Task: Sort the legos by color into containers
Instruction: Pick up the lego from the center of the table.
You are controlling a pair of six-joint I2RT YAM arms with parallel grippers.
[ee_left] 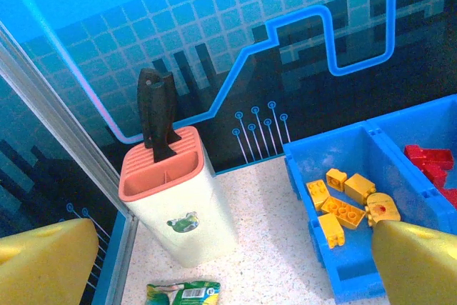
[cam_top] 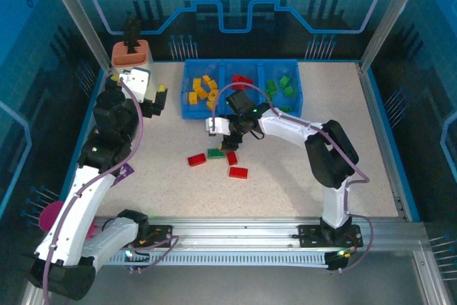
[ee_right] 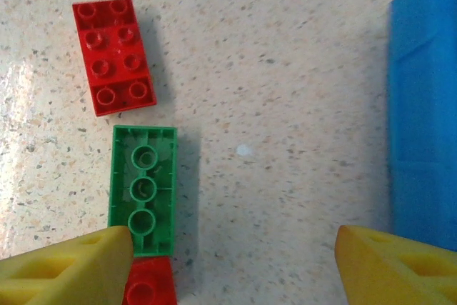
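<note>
A pick is being set up: the right fingers [ee_right: 64, 269] are spread wide, empty, over the upturned green brick [ee_right: 143, 191] on the tabletop [ee_right: 285, 69] near the blue tray [ee_right: 425, 119]. Centring and lowering are called for next.

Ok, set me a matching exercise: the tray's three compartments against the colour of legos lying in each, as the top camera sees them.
Compartments of the blue tray:
1. left compartment
2. middle compartment
3. right compartment

Contents:
A. green legos
B. yellow legos
C. red legos

Pairs: 1-B, 2-C, 3-A.
</note>
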